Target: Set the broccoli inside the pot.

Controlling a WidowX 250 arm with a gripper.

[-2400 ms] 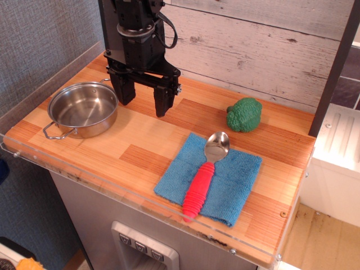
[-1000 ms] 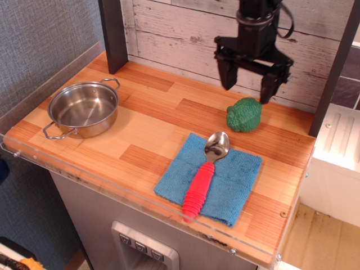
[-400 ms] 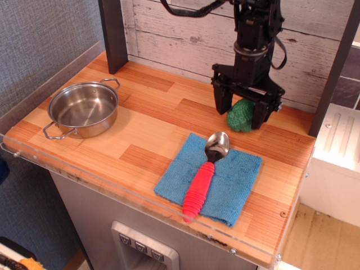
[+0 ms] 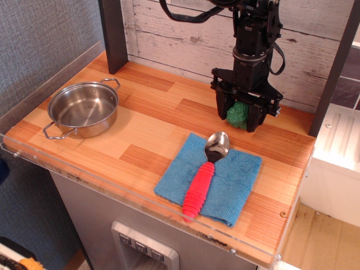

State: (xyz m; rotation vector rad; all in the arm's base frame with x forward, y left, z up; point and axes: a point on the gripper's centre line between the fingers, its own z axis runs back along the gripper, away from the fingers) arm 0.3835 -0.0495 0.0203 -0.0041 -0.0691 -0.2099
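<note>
The broccoli [image 4: 237,113] is a dark green bumpy lump on the wooden counter at the back right, mostly hidden by my fingers. My gripper [image 4: 238,120] has come down over it, with one black finger [image 4: 223,108] on its left and the other on its right, closed against it. The pot [image 4: 82,110] is a shallow shiny steel pot with wire loop handles. It stands empty at the far left of the counter, well away from my gripper.
A blue cloth [image 4: 232,185] lies in front of the broccoli with a red-handled metal spoon [image 4: 205,172] on it. A dark post [image 4: 112,34] stands at the back left. A white plank wall [image 4: 185,28] runs behind. A clear lip edges the counter front [image 4: 112,185].
My gripper moved from beside the pot across to the right, came down over the broccoli, and its fingers have closed in from wide open to against the broccoli.
</note>
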